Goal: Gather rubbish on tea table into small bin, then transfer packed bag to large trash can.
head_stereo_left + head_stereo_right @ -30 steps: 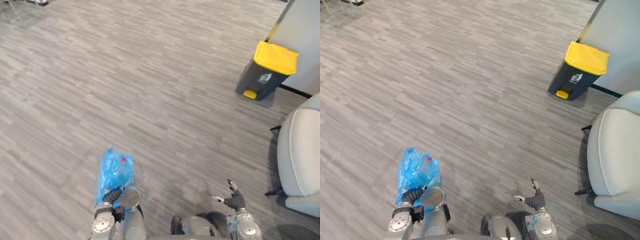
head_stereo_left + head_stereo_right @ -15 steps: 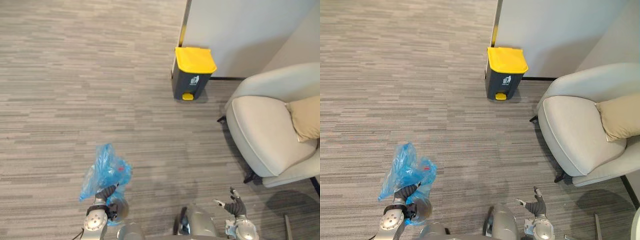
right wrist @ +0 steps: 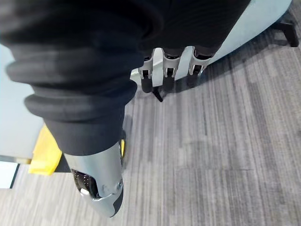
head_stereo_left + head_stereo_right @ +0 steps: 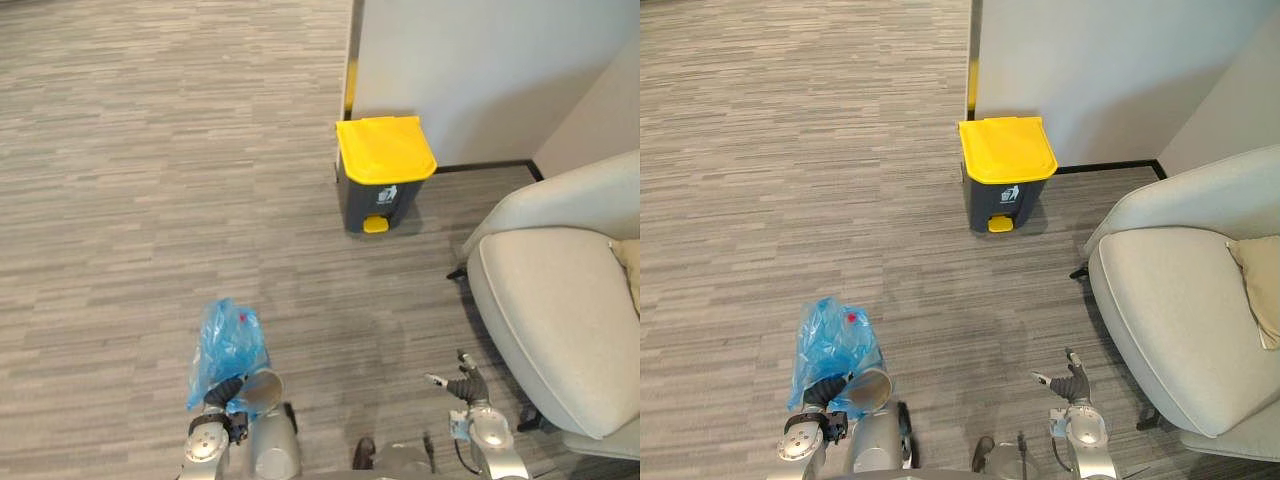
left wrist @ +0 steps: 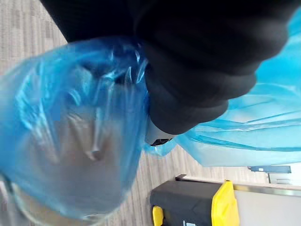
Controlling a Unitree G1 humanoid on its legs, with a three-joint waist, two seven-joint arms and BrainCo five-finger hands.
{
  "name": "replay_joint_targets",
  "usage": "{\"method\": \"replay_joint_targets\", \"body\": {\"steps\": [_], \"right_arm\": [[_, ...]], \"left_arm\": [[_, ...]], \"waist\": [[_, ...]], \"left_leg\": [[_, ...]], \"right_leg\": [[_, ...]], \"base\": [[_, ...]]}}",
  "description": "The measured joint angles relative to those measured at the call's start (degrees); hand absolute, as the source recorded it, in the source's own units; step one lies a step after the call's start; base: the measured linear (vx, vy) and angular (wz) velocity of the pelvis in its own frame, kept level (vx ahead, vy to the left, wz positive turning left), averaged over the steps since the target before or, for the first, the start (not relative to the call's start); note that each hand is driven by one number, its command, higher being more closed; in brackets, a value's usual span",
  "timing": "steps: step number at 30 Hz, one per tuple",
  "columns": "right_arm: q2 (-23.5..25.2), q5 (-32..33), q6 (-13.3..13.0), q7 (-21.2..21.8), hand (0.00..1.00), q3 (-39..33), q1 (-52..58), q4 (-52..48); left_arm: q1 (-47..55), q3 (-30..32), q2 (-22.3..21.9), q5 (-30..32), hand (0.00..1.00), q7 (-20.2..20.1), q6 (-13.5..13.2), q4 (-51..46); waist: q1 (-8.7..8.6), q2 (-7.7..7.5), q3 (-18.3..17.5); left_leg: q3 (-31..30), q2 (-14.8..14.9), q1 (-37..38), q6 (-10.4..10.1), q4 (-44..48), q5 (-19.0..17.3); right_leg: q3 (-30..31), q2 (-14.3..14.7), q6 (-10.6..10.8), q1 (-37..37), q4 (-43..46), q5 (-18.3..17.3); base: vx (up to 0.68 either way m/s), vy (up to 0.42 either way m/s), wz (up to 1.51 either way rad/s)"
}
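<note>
Left wrist view sets the blue bag hard against the left hand. Crumpled plastic bunches round the dark ribbed cover and hides most of the fingers. In the left eye view, that hand's dark fingers are curled round the bag's pinched lower part, and the bulk of the bag stands up above the hand. The right hand holds nothing. Its fingers hang straight and relaxed in a row, with the thumb apart, over the floor near the armchair.

The floor is grey, streaked in narrow plank-like bands. A large trash can, dark grey with a closed yellow lid and a yellow pedal, stands against the white wall at its corner. It is ahead of the robot and well apart from the bag. The light-grey armchair sits to the right of the can, with a beige cushion on its seat.

The bag is translucent bright blue, wrinkled and loosely puffed. A small red spot shows through near its top.
</note>
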Motion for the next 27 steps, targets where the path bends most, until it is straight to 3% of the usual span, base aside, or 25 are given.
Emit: {"method": "replay_joint_targets", "body": {"steps": [1,2,3,5,8,9,11,12,14,15,16,17,18,19,20,21,22,23,24,25,27], "right_arm": [[-0.1,0.0,0.1,-0.5,0.00,-0.1,0.1,0.6],[1.3,0.0,0.4,-0.8,0.00,0.4,-0.4,1.9],[1.2,-0.1,0.4,-0.8,0.00,0.3,-0.5,1.7],[1.0,-0.2,0.0,-0.9,0.00,0.1,-0.6,1.4],[1.5,-0.5,0.0,-0.8,0.00,0.4,-0.7,1.7],[2.0,-0.7,0.0,-0.8,0.00,0.5,-0.4,1.8],[2.6,-0.7,0.1,-0.8,0.00,0.5,0.3,1.4],[2.9,-0.7,0.1,-0.8,0.00,0.5,0.4,1.3],[2.7,-0.7,0.1,-0.8,0.00,0.5,0.1,1.4],[2.7,-0.7,0.1,-0.8,0.00,0.5,0.2,1.5],[2.7,-0.7,0.1,-0.8,0.00,0.5,0.2,1.6],[2.4,-0.7,0.2,-0.8,0.00,0.5,0.4,1.8],[2.0,-0.7,0.2,-0.8,0.00,0.4,0.8,2.4],[1.1,-0.7,0.7,-0.8,0.00,0.4,-0.2,3.2],[0.8,-0.7,0.9,-0.8,0.00,0.0,-0.5,2.5],[0.5,-0.7,0.9,-0.8,0.00,-0.3,-0.2,2.0],[0.2,-0.7,1.0,-0.8,0.00,-0.2,0.6,1.2],[0.3,-0.7,1.0,-0.8,0.00,0.3,1.6,0.0],[0.7,-0.7,0.9,-0.8,0.00,0.5,2.1,-1.2],[1.3,-0.6,1.0,-0.9,0.00,0.4,2.1,-1.9],[2.8,-0.5,0.8,-0.9,0.00,0.3,1.6,-2.8]], "left_arm": [[0.6,0.1,-0.4,-0.2,1.00,0.0,-0.1,0.3],[-0.6,1.1,0.1,-0.4,1.00,0.1,0.1,1.4],[-1.2,1.4,0.0,-0.6,1.00,0.2,0.0,1.2],[-1.7,1.7,-0.3,-0.7,1.00,0.3,0.0,1.1],[-0.8,1.0,0.6,-0.7,1.00,0.3,0.2,1.1],[0.0,0.5,1.4,-0.7,1.00,0.3,0.2,1.1],[-0.2,-0.1,2.4,-0.7,1.00,0.5,0.2,0.9],[-0.2,-0.1,2.9,-0.7,1.00,0.5,0.2,0.2],[-0.4,0.0,3.0,-0.7,1.00,0.5,0.1,0.0],[-1.6,0.1,3.4,-0.7,1.00,0.4,0.2,0.5],[-1.9,0.1,3.4,-0.7,1.00,0.4,0.2,0.8],[-2.4,0.4,3.6,-0.7,1.00,0.4,0.1,1.9],[-2.5,0.7,3.3,-0.6,1.00,0.4,0.1,2.8],[-2.4,0.8,2.7,-0.6,1.00,0.3,0.2,3.6],[-2.2,1.1,2.5,-0.6,1.00,0.3,0.2,3.7],[-2.2,1.1,2.1,-0.6,1.00,0.3,0.2,3.7],[-2.3,1.2,1.2,-0.6,1.00,0.2,0.2,3.6],[-2.2,1.2,0.1,-0.6,1.00,0.2,0.2,3.3],[-2.1,1.2,-0.7,-0.6,1.00,0.1,0.2,2.8],[-2.2,1.2,-1.5,-0.6,1.00,0.1,0.1,2.2],[-2.4,0.4,-1.8,-0.6,1.00,0.0,0.1,1.9]], "waist": [[0.38,1.08,-0.2],[0.85,-1.87,-0.5],[0.94,-2.72,-0.8],[1.47,-3.29,-1.0],[0.67,-3.27,-0.8],[-0.31,-3.28,-0.8],[-0.73,-3.22,-0.8],[-1.40,-2.51,-0.5],[-2.03,-2.43,-0.4],[-1.99,-1.95,-0.1],[-2.08,-2.12,-0.2],[-2.49,-2.54,-0.6],[-3.31,-1.76,-0.4],[-3.00,0.01,-1.4],[-2.98,-0.11,-1.4],[-3.10,-0.17,-1.5],[-3.42,-0.02,-1.4],[-3.06,0.46,-1.3],[-2.56,0.69,-1.3],[-1.44,1.38,-1.6],[-0.05,0.35,-1.5]], "left_leg": [[-1.9,-1.0,0.9,1.7,-8.7,9.3],[0.2,-3.6,2.2,3.5,-8.6,6.4],[0.3,-4.0,2.1,4.0,-7.8,5.2],[2.0,-5.0,3.0,6.5,-1.7,-1.8],[4.0,-5.9,9.4,7.4,-1.5,-6.7],[4.3,-6.1,12.8,8.0,-2.3,-7.8],[4.6,-6.5,19.8,8.2,-6.7,-8.8],[4.5,-6.3,23.4,8.0,-10.1,-8.8],[4.2,-5.5,26.1,7.2,-12.1,-9.2],[4.0,-4.7,28.3,7.1,-12.9,-9.2],[3.8,-4.6,29.0,6.7,-13.1,-9.3],[2.4,-4.1,30.8,4.0,-13.0,-10.1],[1.1,-3.5,31.6,2.9,-12.8,-10.6],[-0.1,-1.6,31.4,1.0,-12.1,-9.9],[-1.1,-2.0,32.0,-0.5,-11.6,-7.3],[-1.7,-2.8,32.4,-0.6,-10.5,-5.5],[-1.9,-3.0,31.5,-0.5,-5.2,-2.1],[-2.5,-1.3,27.4,-0.8,6.4,3.0],[-2.6,0.8,23.6,-1.1,14.7,3.7],[-1.6,3.1,19.2,0.1,22.3,0.5],[0.1,3.7,12.8,1.7,22.9,-3.5]], "right_leg": [[1.5,0.3,1.8,1.7,0.2,-2.1],[3.3,-2.6,2.1,2.2,0.5,-2.9],[3.5,-3.0,2.5,2.1,0.8,-2.6],[5.9,-5.6,5.0,1.1,8.6,-3.0],[8.7,-8.7,13.3,-7.1,32.9,0.3],[8.7,-9.2,12.9,-10.4,41.5,0.2],[5.5,-9.4,9.2,-16.6,48.3,-1.4],[2.0,-9.4,6.5,-20.9,46.0,-2.8],[-1.7,-8.9,5.3,-24.6,38.1,-3.4],[-4.2,-7.2,4.1,-26.5,24.9,-1.5],[-4.7,-6.4,3.6,-26.8,20.5,0.2],[-4.4,-3.9,1.5,-25.9,11.3,11.2],[-3.5,-2.5,0.2,-25.0,10.5,15.3],[-3.2,-1.3,-0.7,-24.4,11.3,14.8],[-2.7,-2.1,-0.3,-24.4,14.1,11.8],[-3.0,-3.1,-0.1,-24.1,16.1,10.3],[-4.5,-3.5,-0.1,-21.6,16.7,8.6],[-4.7,-3.2,-0.2,-16.8,13.2,7.8],[-4.8,-2.1,-0.3,-14.1,10.3,7.7],[-4.1,-0.7,-0.3,-11.1,7.5,7.6],[-2.2,-0.7,-0.2,-8.4,5.0,7.7]], "base": [[0.57,0.285,-0.37],[0.59,0.275,-0.29],[0.57,0.244,-0.16],[0.58,0.264,-0.25],[0.47,0.187,-0.24],[0.51,0.106,0.01],[0.60,0.022,0.02],[0.48,-0.024,0.01],[0.47,-0.075,0.16],[0.57,-0.124,0.21],[0.62,-0.144,0.34],[0.34,-0.083,0.45],[0.54,-0.089,0.34],[0.48,-0.092,0.13],[0.57,-0.114,0.02],[0.45,-0.151,0.23],[0.43,-0.147,0.28],[0.42,-0.097,0.22],[0.41,0.002,-0.09],[0.38,0.076,-0.37],[0.38,0.097,-0.52]]}}
